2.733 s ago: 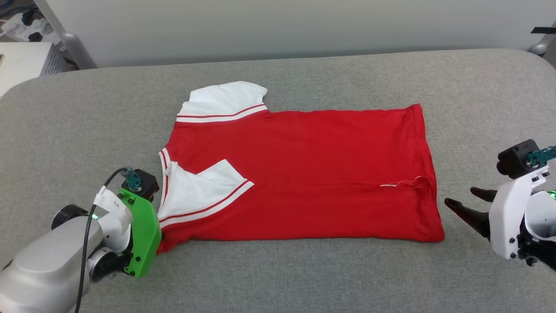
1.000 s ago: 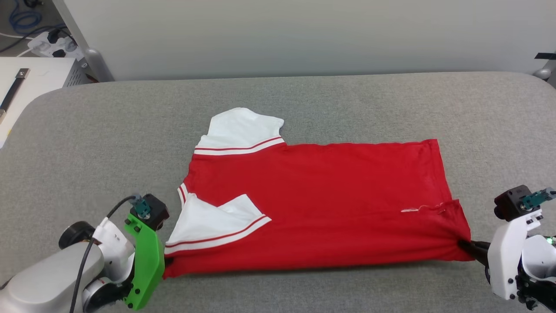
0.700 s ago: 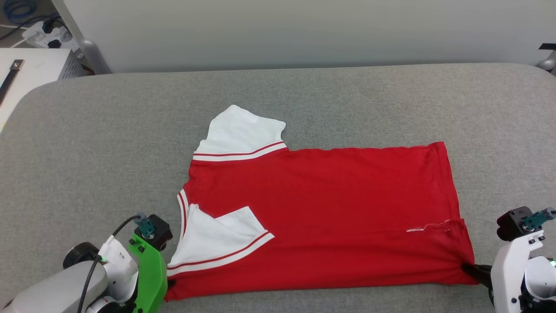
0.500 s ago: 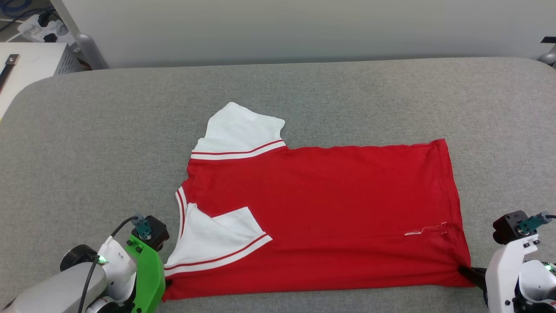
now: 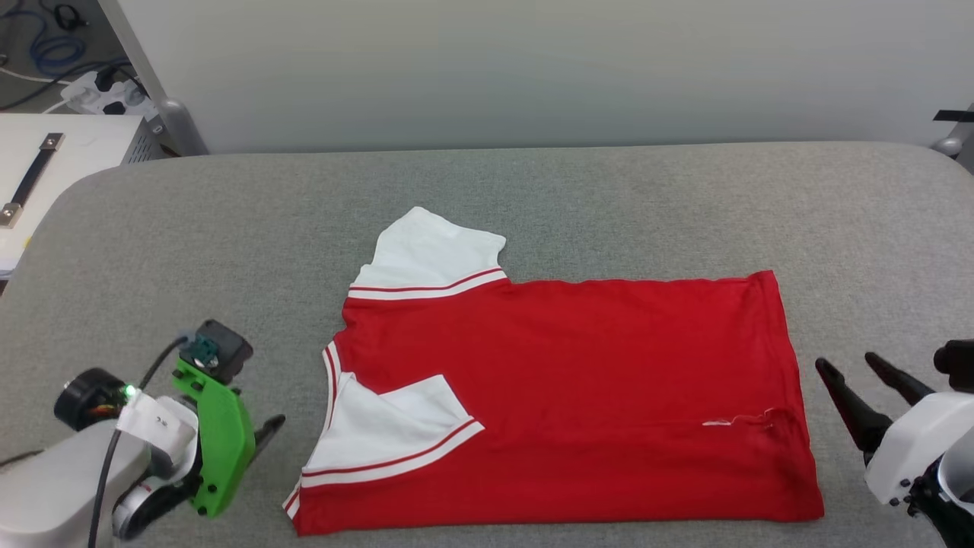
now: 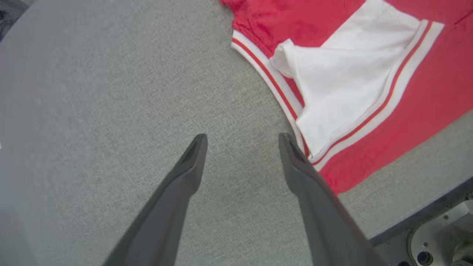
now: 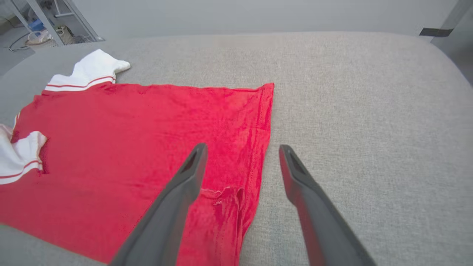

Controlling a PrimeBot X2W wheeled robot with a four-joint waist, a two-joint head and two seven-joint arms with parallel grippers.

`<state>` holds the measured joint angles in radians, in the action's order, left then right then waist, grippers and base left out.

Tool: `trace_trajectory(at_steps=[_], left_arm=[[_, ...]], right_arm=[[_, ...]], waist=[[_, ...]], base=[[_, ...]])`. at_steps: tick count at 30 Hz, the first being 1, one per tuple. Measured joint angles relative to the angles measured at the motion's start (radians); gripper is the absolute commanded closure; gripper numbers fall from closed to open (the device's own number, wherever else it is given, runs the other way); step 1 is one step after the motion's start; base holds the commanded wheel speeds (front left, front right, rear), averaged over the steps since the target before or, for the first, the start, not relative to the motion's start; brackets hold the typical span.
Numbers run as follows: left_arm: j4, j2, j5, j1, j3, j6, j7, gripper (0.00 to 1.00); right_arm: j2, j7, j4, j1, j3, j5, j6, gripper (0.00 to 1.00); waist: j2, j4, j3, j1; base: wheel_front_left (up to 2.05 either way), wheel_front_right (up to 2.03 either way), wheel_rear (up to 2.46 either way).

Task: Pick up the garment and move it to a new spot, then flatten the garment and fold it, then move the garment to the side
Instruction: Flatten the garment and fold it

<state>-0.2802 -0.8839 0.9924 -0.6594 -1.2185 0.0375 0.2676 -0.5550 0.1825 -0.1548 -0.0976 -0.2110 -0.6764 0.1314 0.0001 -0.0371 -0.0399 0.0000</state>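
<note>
Two grippers open and empty; garment fold judged to be in hand.
Grey fabric-covered table carries the red jersey-style shirt with white striped-trim sleeves flat near its centre, near sleeve turned in, far sleeve protruding. Left gripper, jaws apart, sits just beside the collar end; right gripper, jaws apart, just beside the hem. The next move likely calls for grasping the far sleeve with the left gripper and turning it in.
</note>
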Motion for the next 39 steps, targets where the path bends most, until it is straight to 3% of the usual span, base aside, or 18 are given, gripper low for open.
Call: trace_trajectory(at_steps=[6,12,19,25,31,39], left_arm=[[-0.016,0.012,-0.029,-0.062,0.058,-0.040,-0.093,0.00],[-0.090,0.067,-0.018,-0.165,0.105,-0.016,-0.107,0.00],[-0.196,0.127,0.042,-0.355,0.140,0.054,0.051,0.00],[-0.270,0.165,0.101,-0.503,0.143,0.073,0.252,0.00],[-0.354,0.200,0.109,-0.590,0.145,0.073,0.345,0.00],[-0.436,0.223,0.098,-0.644,0.123,0.074,0.383,0.00]], right_arm=[[0.113,-0.137,0.072,0.001,0.114,0.167,0.000,0.00],[0.196,-0.192,0.156,0.002,0.151,0.271,0.000,0.00],[0.235,-0.205,0.247,-0.019,0.122,0.332,0.000,0.00],[0.242,-0.217,0.275,-0.070,0.081,0.352,0.000,0.00],[0.250,-0.231,0.285,-0.109,0.055,0.358,0.000,0.00],[0.250,-0.249,0.284,-0.145,0.041,0.359,0.000,0.00]], waist=[[0.0000,0.022,-0.007,0.0000],[0.0000,0.048,-0.058,0.0000],[0.0000,0.085,-0.156,0.0001],[0.0000,0.121,-0.253,0.0001],[0.0000,0.164,-0.341,0.0002],[0.0000,0.218,-0.442,0.0002]], base=[[0.00,0.00,0.00],[0.00,0.00,0.00],[0.00,0.00,0.00],[0.00,0.00,0.00],[0.00,0.00,0.00],[0.00,0.00,0.00]])
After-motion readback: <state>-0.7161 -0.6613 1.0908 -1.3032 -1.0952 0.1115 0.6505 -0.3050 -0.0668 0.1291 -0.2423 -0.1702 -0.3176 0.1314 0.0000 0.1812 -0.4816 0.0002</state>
